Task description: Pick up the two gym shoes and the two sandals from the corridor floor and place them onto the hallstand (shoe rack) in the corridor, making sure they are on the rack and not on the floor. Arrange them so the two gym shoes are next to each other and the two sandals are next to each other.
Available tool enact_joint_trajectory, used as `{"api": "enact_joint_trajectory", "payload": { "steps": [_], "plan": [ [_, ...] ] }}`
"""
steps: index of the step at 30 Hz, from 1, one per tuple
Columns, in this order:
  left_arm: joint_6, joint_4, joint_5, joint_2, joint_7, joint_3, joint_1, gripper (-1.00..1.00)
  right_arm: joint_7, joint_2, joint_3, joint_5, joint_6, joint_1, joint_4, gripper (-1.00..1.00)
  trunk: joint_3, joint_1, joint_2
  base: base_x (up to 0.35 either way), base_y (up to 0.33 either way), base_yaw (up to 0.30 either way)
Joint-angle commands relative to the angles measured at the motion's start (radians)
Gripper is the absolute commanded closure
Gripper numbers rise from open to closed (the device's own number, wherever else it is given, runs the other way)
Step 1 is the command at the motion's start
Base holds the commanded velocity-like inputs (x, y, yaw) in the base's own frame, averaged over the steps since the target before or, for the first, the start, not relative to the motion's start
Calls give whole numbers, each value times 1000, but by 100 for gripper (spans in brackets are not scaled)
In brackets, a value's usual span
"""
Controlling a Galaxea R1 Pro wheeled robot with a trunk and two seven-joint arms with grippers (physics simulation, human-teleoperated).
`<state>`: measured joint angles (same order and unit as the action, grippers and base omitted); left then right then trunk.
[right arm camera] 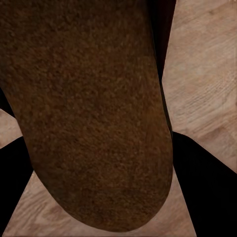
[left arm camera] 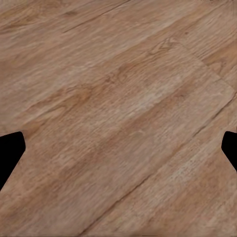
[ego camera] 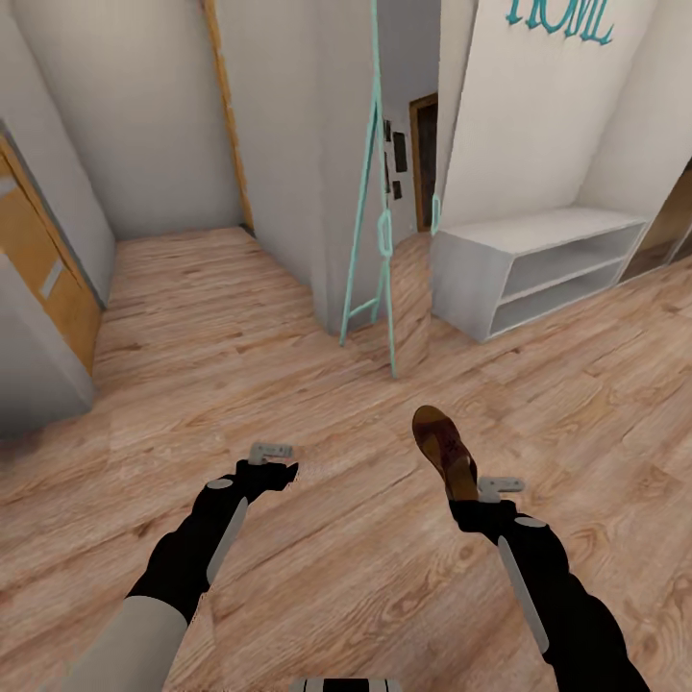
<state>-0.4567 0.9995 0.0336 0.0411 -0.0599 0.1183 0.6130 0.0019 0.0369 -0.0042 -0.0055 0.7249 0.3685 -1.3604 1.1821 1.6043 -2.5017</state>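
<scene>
Carrying one brown sandal clamped in your right gripper, long axis pointing ahead, you are facing the hallstand lying forward and rightward of that gripper across the corridor floor, while your left gripper is hanging wide and empty.

One brown sandal with a tan sole sits clamped in my right gripper, lifted above the wood-plank floor, toe pointing away from me. The pale grey shoe rack stands ahead to the right, its shelves bare.
</scene>
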Motion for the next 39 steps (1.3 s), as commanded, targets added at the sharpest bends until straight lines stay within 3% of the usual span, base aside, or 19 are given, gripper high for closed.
{"api": "enact_joint_trajectory", "payload": {
  "steps": [1, 11, 24, 39],
  "plan": [
    [-5, 1, 3, 0, -2, 0, 1, -100, 0, 0, 0, -1, 5, 0, -2, 100, 1, 0, 0, 0, 170, 297],
    [-5, 1, 3, 0, -2, 0, 1, -100, -1, 0, 0, 2, 5, 0, -2, 100, 1, 0, 0, -14, 244, 121],
    [-5, 1, 3, 0, -1, -1, 1, -100, 0, 1, -2, -4, 5, 1, -3, 100, 1, 0, 0, -9, 22, 2],
    [-5, 1, 3, 0, -1, -2, 1, -100, 1, 1, -3, -5, 5, 1, -3, 100, 1, 0, 0, -198, 202, 0]
  ]
}}
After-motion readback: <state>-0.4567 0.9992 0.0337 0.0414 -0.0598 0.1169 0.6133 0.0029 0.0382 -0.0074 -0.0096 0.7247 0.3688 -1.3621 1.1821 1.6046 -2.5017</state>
